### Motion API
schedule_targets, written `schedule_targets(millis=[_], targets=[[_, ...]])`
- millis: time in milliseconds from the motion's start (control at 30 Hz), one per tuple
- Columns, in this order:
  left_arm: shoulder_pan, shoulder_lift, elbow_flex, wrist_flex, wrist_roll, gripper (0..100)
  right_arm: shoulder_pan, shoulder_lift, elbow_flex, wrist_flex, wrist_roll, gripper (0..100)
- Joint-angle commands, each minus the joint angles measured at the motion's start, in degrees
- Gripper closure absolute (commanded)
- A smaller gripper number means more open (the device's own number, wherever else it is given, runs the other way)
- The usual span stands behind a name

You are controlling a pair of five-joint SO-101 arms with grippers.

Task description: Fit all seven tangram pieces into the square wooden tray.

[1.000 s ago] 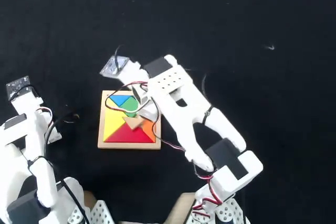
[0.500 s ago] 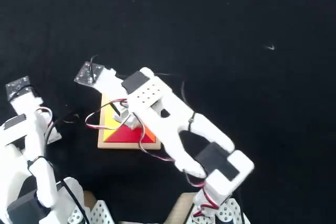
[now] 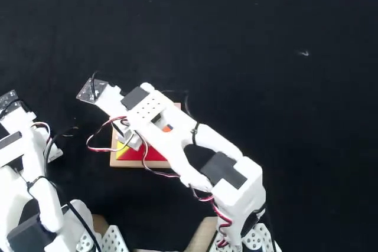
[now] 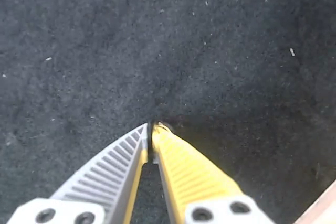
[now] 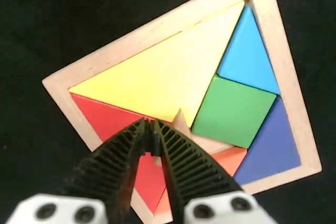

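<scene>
Over the tray (image 5: 152, 36), the right gripper (image 5: 152, 129) has its jaws pressed together, empty, tips at the plain wood triangle (image 5: 181, 124) mid-tray, probably to nudge it flush. Left gripper (image 4: 151, 128), also closed, hangs above the table (image 4: 210, 51).

The tray (image 5: 152, 36) is being shown in pale wood. Within it a yellow triangle (image 5: 163, 77), red triangle (image 5: 105, 119), light-blue triangle (image 5: 247, 56), green square (image 5: 233, 111), dark-blue piece (image 5: 273, 150) and orange piece (image 5: 226, 161) are being displayed. A small triangle (image 5: 181, 124) is perhaps being left bare wood. The right gripper (image 5: 152, 129) is being seen ribbed black, the left gripper (image 4: 151, 129) ribbed grey and yellow, the cloth (image 3: 266, 57) black.
</scene>
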Motion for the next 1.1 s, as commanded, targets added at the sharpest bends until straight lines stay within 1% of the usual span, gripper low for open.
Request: schedule_targets(millis=[0, 467, 567, 700, 767, 867, 1067], targets=[[-0.5, -1.6, -1.1, -1.0, 0.6, 97, 1.8, -0.3, -2.9, -1.0, -0.1, 98.8], [-0.5, -1.5, -1.0, -1.0, 0.6, 97, 9.8, -0.7, -2.9, -2.6, -0.1, 98.8], [-0.5, -1.5, -1.0, -1.0, 0.6, 97, 9.2, -1.0, -2.9, -2.4, -0.1, 98.8], [-0.5, -1.5, -1.0, -1.0, 0.6, 97, 5.0, -3.3, -2.5, -2.4, -0.2, 98.8], [-0.5, -1.5, -1.0, -1.0, 0.6, 97, 4.0, -3.6, -2.5, -2.6, -0.2, 98.8], [-0.5, -1.5, -1.0, -1.0, 0.6, 97, 4.6, -2.0, -3.0, -3.0, -0.1, 98.8], [-0.5, -1.5, -0.9, -1.0, 0.6, 97, 8.9, 2.2, -4.4, -3.3, -0.1, 98.8]])
